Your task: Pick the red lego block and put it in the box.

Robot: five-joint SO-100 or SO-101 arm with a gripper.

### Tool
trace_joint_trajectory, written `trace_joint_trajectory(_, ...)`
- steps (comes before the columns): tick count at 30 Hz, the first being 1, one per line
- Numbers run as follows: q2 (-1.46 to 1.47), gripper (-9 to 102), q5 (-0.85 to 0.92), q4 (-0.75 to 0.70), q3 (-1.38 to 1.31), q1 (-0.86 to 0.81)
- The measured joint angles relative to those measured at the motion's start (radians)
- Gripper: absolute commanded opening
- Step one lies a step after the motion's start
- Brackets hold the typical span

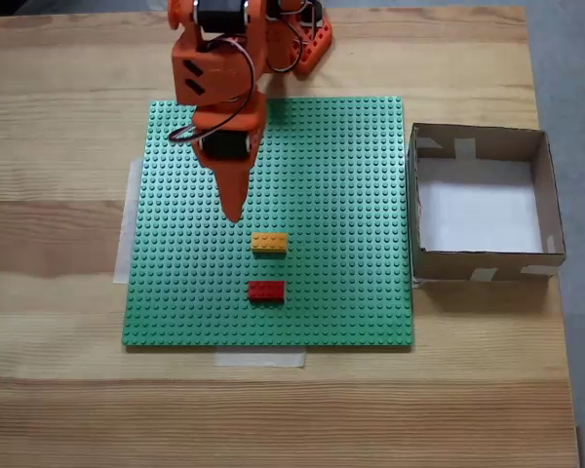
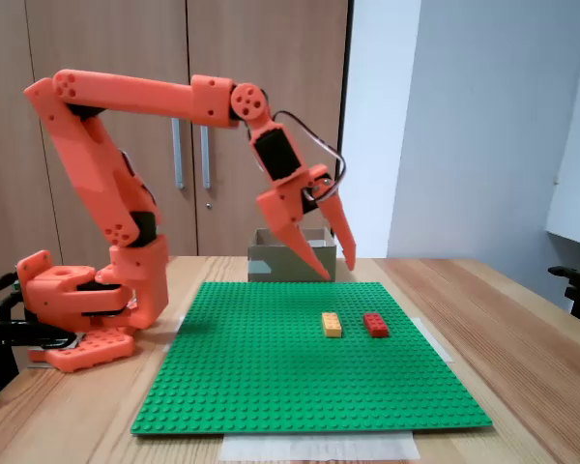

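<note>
The red lego block (image 1: 266, 290) lies on the green baseplate (image 1: 351, 175), near its front edge in the top-down fixed view. In the side fixed view the red lego block (image 2: 375, 325) lies to the right of an orange-yellow brick (image 2: 331, 325). My orange gripper (image 2: 338, 272) hangs above the plate, pointing down, open and holding nothing. From above, the gripper (image 1: 235, 213) points at a spot up and left of both bricks, apart from them. The box (image 1: 483, 255), brown cardboard with a white floor, stands just off the plate's right edge.
The orange-yellow brick (image 1: 269, 243) sits one brick's length behind the red one. The arm's base (image 2: 77, 300) is at the table's back edge. In the side view the box (image 2: 269, 259) sits behind the gripper. Bare wooden table (image 1: 58, 390) surrounds the plate.
</note>
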State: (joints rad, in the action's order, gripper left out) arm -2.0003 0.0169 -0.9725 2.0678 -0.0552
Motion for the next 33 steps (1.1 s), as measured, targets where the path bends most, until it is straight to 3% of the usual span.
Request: trace_joint_trajectory(33, 0.304, 15, 0.028, -0.051, -0.238, 0.02)
